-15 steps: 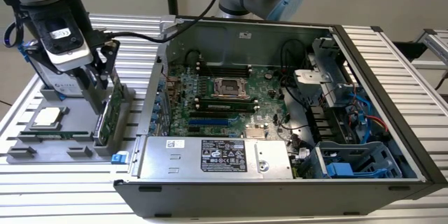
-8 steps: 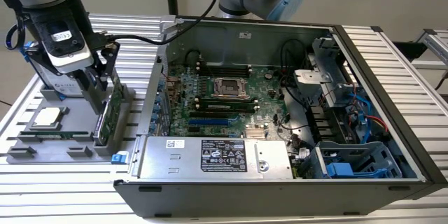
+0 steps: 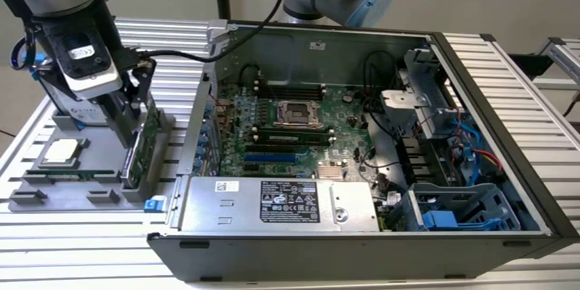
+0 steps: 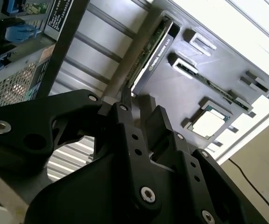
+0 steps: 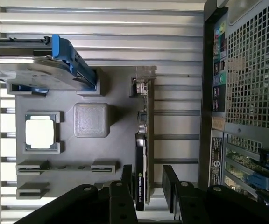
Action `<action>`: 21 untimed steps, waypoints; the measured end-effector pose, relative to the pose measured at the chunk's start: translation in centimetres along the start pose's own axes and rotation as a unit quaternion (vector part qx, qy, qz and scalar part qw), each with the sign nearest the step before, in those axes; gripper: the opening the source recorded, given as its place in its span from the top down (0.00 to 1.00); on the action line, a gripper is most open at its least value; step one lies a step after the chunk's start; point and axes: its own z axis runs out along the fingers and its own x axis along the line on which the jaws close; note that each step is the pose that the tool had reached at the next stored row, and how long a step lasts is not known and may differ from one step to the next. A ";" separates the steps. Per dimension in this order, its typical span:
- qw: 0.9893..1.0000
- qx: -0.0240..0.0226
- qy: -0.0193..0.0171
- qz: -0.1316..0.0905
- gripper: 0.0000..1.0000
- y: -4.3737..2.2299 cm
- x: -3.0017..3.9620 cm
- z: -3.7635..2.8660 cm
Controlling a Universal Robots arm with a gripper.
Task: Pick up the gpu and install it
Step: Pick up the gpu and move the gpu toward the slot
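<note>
The gpu (image 3: 142, 149) stands on edge in a slot at the side of the grey holder tray (image 3: 73, 198) nearest the computer case. Its green board and black cover show in both wrist views (image 5: 142, 140) (image 4: 149, 51), and its silver bracket (image 5: 145, 74) is at the far end. My gripper (image 3: 134, 127) is lowered over the card's near end. It is open, with one black finger (image 5: 127, 179) close to the black cover and the other finger (image 5: 170, 184) a small gap off the board side. In the second wrist view the gripper (image 4: 137, 106) sits just short of the card's end.
The tray also holds a processor chip (image 3: 59, 151), a narrow memory stick (image 3: 73, 173) and a silver hard drive with blue rails (image 5: 41, 70). To the exterior view's right lies the open computer case (image 3: 471, 86), with motherboard (image 3: 290, 120), blue card slots (image 3: 272, 157) and power supply (image 3: 281, 202).
</note>
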 end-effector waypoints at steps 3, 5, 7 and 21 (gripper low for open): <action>1.000 0.000 0.000 0.005 0.00 -0.01 0.01 0.33; 1.000 0.000 0.000 0.007 0.00 -0.02 0.01 0.52; 1.000 0.000 -0.001 0.008 0.00 -0.03 0.01 0.69; 1.000 -0.005 -0.001 0.014 0.00 0.01 0.07 2.52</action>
